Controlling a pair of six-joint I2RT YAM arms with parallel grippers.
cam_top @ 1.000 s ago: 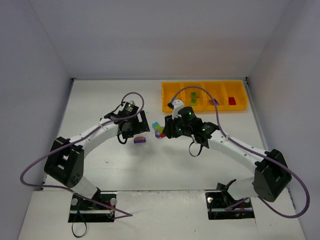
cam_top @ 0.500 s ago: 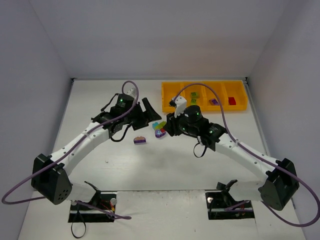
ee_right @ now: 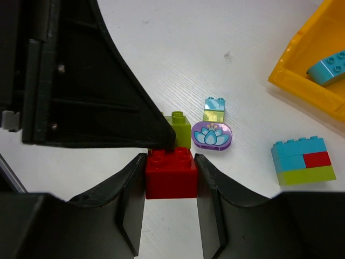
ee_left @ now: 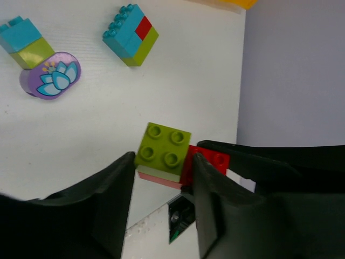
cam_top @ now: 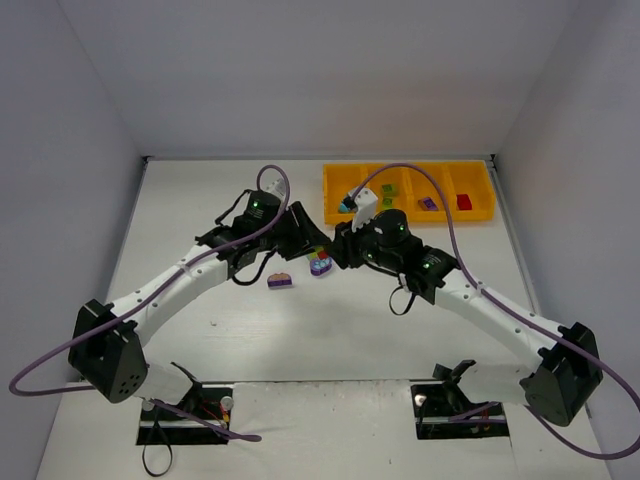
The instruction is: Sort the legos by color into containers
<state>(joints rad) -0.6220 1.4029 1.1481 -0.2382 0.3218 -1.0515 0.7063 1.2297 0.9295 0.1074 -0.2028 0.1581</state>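
in the right end effector (ee_right: 170, 162), the red brick (ee_right: 171, 179) sits studs-outward.

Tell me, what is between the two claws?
A lime green brick joined to a red brick. The left claw flanks the green one, the right claw clamps the red one; both wrist views show it.

The left arm (cam_top: 180, 280) and right arm (cam_top: 480, 300) bend inward, wrists nearly meeting. The right gripper (ee_right: 170, 162) clamps a red brick (ee_right: 171, 175) — the left gripper (ee_left: 161, 159) has its fingers (ee_left: 116, 183) closely flanking a lime brick (ee_left: 161, 148).
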